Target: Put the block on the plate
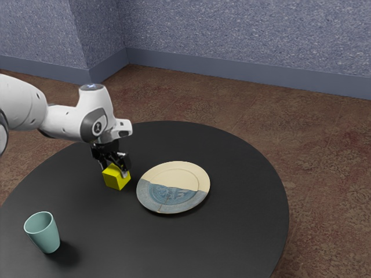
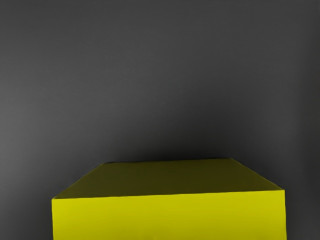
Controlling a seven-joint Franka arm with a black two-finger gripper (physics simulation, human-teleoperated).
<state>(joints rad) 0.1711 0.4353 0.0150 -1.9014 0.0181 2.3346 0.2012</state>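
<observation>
Just beside the plate (image 1: 174,186), the yellow block (image 1: 116,179)

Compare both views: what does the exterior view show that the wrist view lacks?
Exterior view adds: round cream-and-blue plate, tapered teal cup, white robot arm with black gripper, speckled blue-grey walls, mottled brown floor.
Wrist view adds: a close look at the yellow cube-shaped block, one face bright, one shaded.
Both share: that block and the black tabletop.
</observation>
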